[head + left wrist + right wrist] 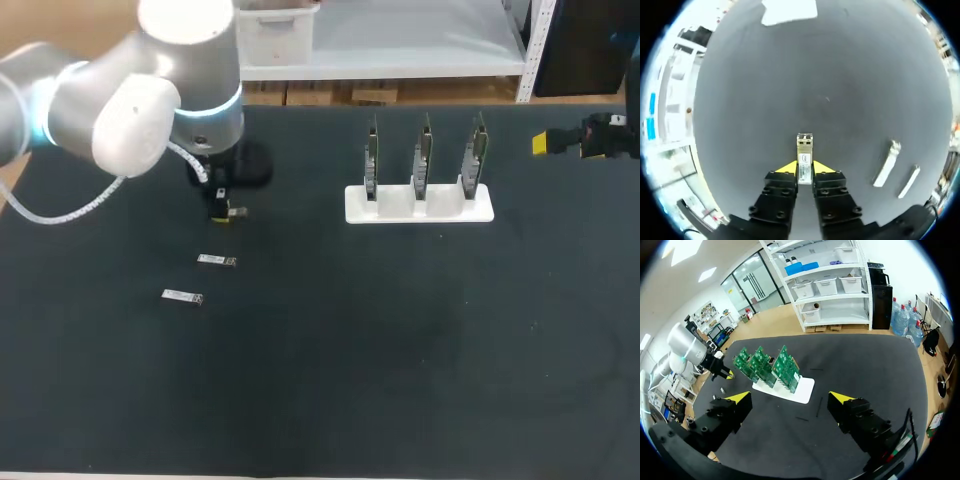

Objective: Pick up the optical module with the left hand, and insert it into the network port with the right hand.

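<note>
Grip check: left gripper (805, 169) clamped on optical module (804, 159), yellow tips pinching both its sides, module end sticking out ahead. Right gripper (790, 399) spread wide, holding nothing, well apart from white board rack (420, 207).

A robotics lab: black workbench (400, 350) carrying racked green circuit boards (423, 160)

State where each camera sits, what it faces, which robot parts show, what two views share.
Head view: above, behind, facing down on the black table; grey left arm left, right gripper right.
Left wrist view: on that wrist, facing down past the left gripper, shut on a silver optical module.
Right wrist view: on that wrist, facing the white stand of green circuit boards past the open right gripper.
Head and right wrist views share the stand.
</note>
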`<state>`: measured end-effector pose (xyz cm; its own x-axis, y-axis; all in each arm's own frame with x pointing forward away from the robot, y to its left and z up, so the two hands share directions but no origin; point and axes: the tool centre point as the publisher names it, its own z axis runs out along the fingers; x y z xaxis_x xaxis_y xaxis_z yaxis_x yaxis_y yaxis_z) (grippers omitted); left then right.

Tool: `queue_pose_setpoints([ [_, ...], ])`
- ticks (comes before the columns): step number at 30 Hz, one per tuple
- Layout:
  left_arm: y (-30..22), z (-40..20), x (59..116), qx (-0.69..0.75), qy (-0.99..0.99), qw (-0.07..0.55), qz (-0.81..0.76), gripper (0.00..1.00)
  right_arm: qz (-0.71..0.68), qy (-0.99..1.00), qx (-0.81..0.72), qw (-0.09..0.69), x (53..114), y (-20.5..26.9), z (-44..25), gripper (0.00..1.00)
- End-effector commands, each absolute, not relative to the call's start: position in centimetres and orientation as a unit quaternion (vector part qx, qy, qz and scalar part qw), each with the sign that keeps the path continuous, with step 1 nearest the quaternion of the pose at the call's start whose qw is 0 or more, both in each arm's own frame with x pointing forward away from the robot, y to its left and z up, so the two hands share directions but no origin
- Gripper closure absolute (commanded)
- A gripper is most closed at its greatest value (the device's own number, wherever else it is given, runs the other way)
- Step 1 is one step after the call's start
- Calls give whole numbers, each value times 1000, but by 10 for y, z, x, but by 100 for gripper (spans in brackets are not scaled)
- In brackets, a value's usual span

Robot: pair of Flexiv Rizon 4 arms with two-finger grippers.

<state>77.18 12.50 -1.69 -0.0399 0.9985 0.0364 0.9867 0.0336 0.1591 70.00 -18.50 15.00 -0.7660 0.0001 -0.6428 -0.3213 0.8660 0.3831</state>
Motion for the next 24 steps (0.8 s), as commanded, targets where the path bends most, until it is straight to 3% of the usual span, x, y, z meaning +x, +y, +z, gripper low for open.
queue_pose_setpoints([
  [1,121,-8,781,622,774,114,32,100,243,908,-88,330,700,-185,150,0],
  [8,98,70,814,449,847,261,-118,100,243,908,-88,330,700,-185,150,0],
  [13,86,114,816,370,840,333,-217,100,243,908,-88,330,700,-185,150,0],
  [18,68,150,809,319,815,369,-312,100,243,908,-88,330,700,-185,150,0],
  [24,44,181,802,286,778,365,-424,100,243,908,-88,330,700,-185,150,0],
])
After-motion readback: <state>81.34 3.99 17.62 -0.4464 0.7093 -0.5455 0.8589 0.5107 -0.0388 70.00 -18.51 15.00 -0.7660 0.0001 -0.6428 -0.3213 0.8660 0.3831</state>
